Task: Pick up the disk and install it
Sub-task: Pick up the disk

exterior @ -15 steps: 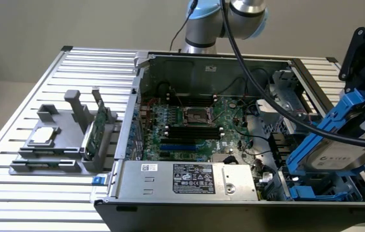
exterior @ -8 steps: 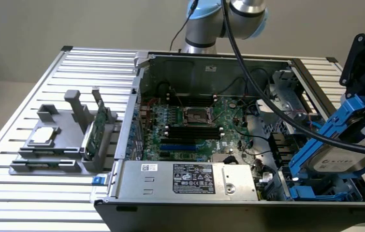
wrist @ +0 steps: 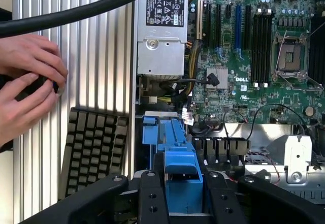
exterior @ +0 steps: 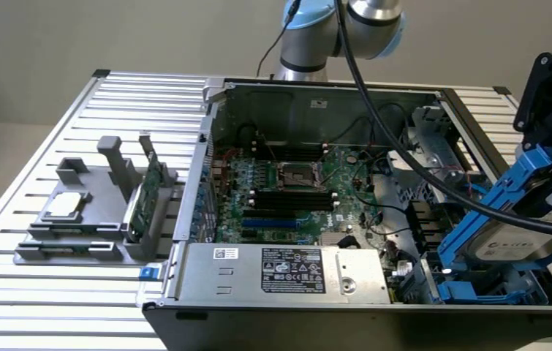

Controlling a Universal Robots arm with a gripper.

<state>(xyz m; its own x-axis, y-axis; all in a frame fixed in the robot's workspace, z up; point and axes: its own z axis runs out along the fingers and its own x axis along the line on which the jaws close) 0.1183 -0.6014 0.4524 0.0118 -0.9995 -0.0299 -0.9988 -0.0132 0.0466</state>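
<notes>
Two black jaws pinch the blue-railed disk by its rails, holding it tilted over the drive bay at the exterior view's right end of the open computer case.

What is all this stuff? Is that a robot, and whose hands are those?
Yes, that is a robot arm. One picture comes from a camera standing off to the side. The other comes from a camera on the robot's wrist, looking past its gripper. The gripper is clamped on the disk, a silver hard drive with blue rails, held tilted over a corner of an open computer case. Inside the case is the green motherboard. The case stands on a slatted metal table. Beside it, a grey holder carries a green circuit card and a small silver chip. The hands are a person's, next to a keyboard.
</notes>
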